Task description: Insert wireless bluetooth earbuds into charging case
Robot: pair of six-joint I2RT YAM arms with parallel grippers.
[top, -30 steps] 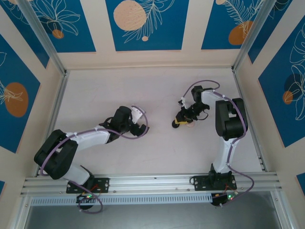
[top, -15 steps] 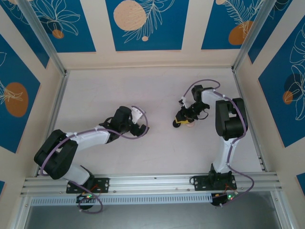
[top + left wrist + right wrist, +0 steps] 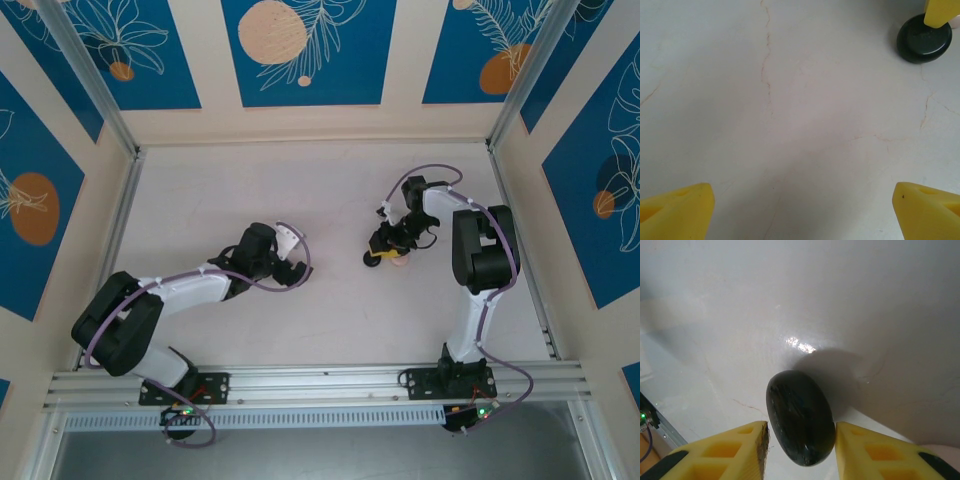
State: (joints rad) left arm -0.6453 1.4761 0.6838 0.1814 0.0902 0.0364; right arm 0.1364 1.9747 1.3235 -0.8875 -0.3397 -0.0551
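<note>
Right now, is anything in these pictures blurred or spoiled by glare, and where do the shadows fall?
Right wrist view: a bright glare patch sits on the table beyond the glossy black charging case, whose soft shadow falls up and to the right; the near yellow fingers look soft. Left wrist view: flat, even light, with the fingertips blurred. Top external view: evenly lit, shadows faint.

Left arm (image 3: pixel 180 290) stretches low and rightward from its base, elbow bent, with the left gripper (image 3: pixel 296 268) facing down and its yellow fingers (image 3: pixel 675 210) spread wide. Right arm (image 3: pixel 480 250) stands folded above its base, forearm doubled back toward centre, right gripper (image 3: pixel 384 252) tipped downward, its fingers (image 3: pixel 725 452) only partly apart.
</note>
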